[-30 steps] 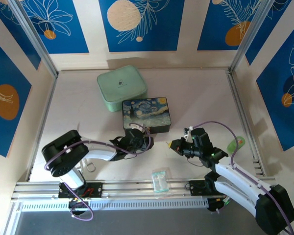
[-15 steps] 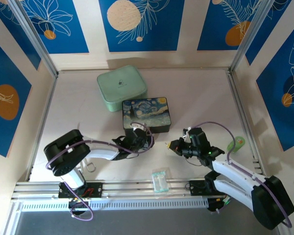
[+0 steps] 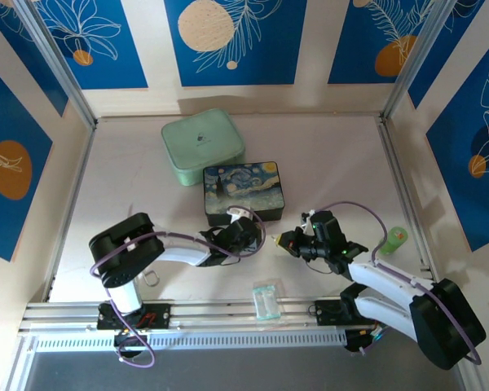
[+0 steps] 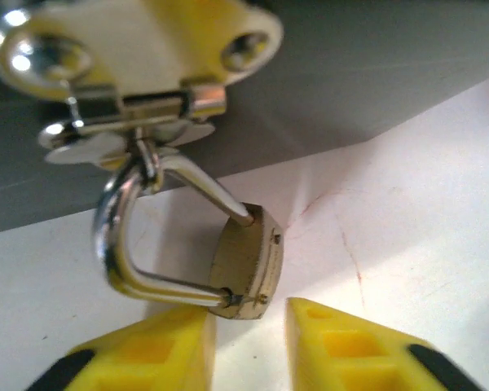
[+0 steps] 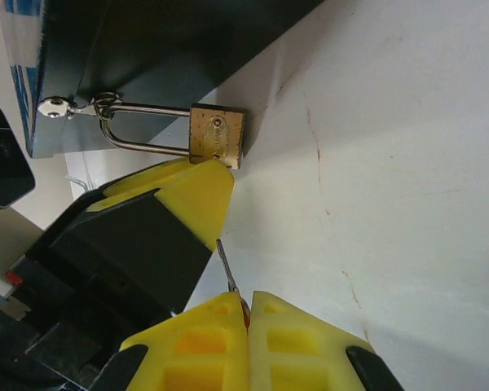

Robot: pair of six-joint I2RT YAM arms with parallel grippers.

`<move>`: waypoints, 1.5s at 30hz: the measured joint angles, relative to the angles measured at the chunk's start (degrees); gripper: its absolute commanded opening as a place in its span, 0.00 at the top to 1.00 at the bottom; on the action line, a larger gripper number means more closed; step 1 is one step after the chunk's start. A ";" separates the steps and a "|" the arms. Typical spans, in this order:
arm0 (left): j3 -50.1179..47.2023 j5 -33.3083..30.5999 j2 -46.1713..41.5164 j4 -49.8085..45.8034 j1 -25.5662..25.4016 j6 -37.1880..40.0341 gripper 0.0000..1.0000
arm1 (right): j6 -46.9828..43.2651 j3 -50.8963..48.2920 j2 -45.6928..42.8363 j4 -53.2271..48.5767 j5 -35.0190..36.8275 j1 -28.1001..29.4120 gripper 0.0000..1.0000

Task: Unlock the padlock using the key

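The padlock (image 5: 216,136) hangs by its shackle (image 5: 138,130) from the hasp (image 4: 130,49) on the near wall of the box (image 3: 246,191). Its brass body rests low over the table (image 3: 342,163), at 6 o'clock of the box. In the left wrist view the body (image 4: 246,262) sits just above the gap of the left gripper (image 4: 248,334). That gripper's jaws are spread, one yellow finger (image 4: 147,358) at 7 o'clock of the lock and the other at 5 o'clock. Whether the nearer finger touches the lock I cannot tell.

The right gripper (image 5: 246,314) has its jaws pressed together on the key (image 5: 226,265). The thin blade sticks out toward 11 o'clock, pointing at the padlock but apart from it. One yellow finger (image 5: 187,195) of the left gripper lies between key and lock, just under the brass body.

From above, the left gripper (image 3: 249,235) and the right gripper (image 3: 285,241) face each other at the box's near edge. A green case (image 3: 202,145) stands at 11 o'clock of the box, and a clear packet (image 3: 267,297) lies at 6 o'clock, near the rail.
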 measured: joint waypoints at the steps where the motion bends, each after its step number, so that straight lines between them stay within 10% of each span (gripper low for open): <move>1: 0.00 -0.17 0.00 -0.11 0.02 -0.28 0.83 | 0.37 -0.31 0.42 0.81 -0.11 0.02 1.00; 8: -1.20 -0.83 -1.46 -0.31 -0.04 -3.30 0.93 | 2.29 -1.49 5.18 5.16 -1.77 0.02 1.00; 13: -3.43 -1.44 -4.31 0.52 -0.04 -5.64 0.80 | 2.49 -1.49 5.86 5.92 -2.38 -0.48 1.00; 18: -5.64 -5.29 -5.14 3.63 -0.15 -6.99 0.37 | 2.49 -1.49 5.84 5.95 -2.38 -0.96 1.00; 21: -6.69 -8.20 -3.93 7.06 -0.87 -8.00 0.30 | 2.49 -1.49 5.81 5.95 -2.58 -1.29 1.00; 33: 5.38 -20.26 5.07 -1.66 -5.14 -18.51 0.42 | 2.47 -3.06 -1.25 4.20 -2.82 -4.17 1.00; 45: 7.30 -21.68 7.02 -4.17 -5.25 -21.27 0.76 | 2.47 -3.26 -2.16 2.60 -3.89 -6.01 1.00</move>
